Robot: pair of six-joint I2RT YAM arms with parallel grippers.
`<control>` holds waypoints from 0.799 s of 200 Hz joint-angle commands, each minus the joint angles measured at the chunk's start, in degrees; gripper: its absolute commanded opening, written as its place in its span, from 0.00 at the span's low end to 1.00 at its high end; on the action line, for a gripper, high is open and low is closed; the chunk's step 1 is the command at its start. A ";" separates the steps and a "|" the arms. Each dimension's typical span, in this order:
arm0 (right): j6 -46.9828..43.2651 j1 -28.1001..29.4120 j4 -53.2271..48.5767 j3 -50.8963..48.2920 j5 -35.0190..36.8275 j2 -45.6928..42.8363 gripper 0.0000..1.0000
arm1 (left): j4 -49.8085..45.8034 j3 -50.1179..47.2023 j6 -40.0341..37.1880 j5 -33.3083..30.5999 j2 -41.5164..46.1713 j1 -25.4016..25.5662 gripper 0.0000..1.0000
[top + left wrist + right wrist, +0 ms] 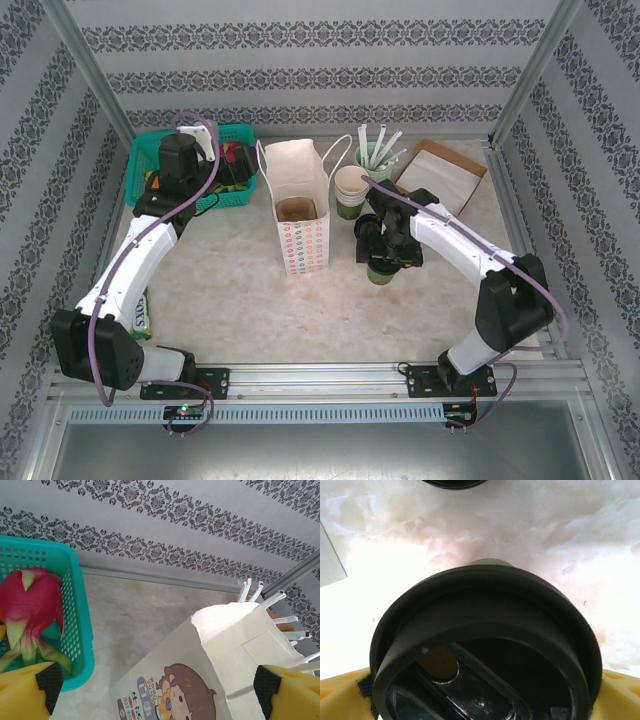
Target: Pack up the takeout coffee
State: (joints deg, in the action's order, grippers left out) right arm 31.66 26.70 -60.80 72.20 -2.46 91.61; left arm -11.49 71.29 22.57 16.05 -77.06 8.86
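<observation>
Black-lidded takeout coffee [485, 645] sits between right fingers [340, 702] — grip unclear — left fingers [22, 695] apart, bag [225, 645] lettering unreadable.

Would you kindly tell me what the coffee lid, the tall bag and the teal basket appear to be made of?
The coffee lid looks like semi-gloss black moulded plastic, judging by its soft highlights and crisp rim. The bag seems matte white paper: sharp creases, printed cartoon. The basket is probably teal plastic, given its moulded lattice of holes.
</observation>
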 commanded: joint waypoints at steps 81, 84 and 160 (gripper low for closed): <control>-3.08 -2.00 -8.25 7.99 0.42 7.16 0.98 | -1.43 1.67 -1.39 -0.42 -0.25 -0.62 1.00; -3.16 -2.00 -8.40 8.15 0.44 7.29 0.98 | -1.43 1.66 -1.39 -0.45 -0.21 -0.60 1.00; -3.62 -2.00 -9.34 9.27 0.99 8.33 0.97 | -1.70 1.71 -1.56 -0.65 -0.16 -0.61 1.00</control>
State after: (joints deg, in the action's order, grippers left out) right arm 28.53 25.21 -68.05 80.16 -2.46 99.22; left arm -11.73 71.29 22.50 15.99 -77.08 8.86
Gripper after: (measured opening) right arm 0.976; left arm 0.996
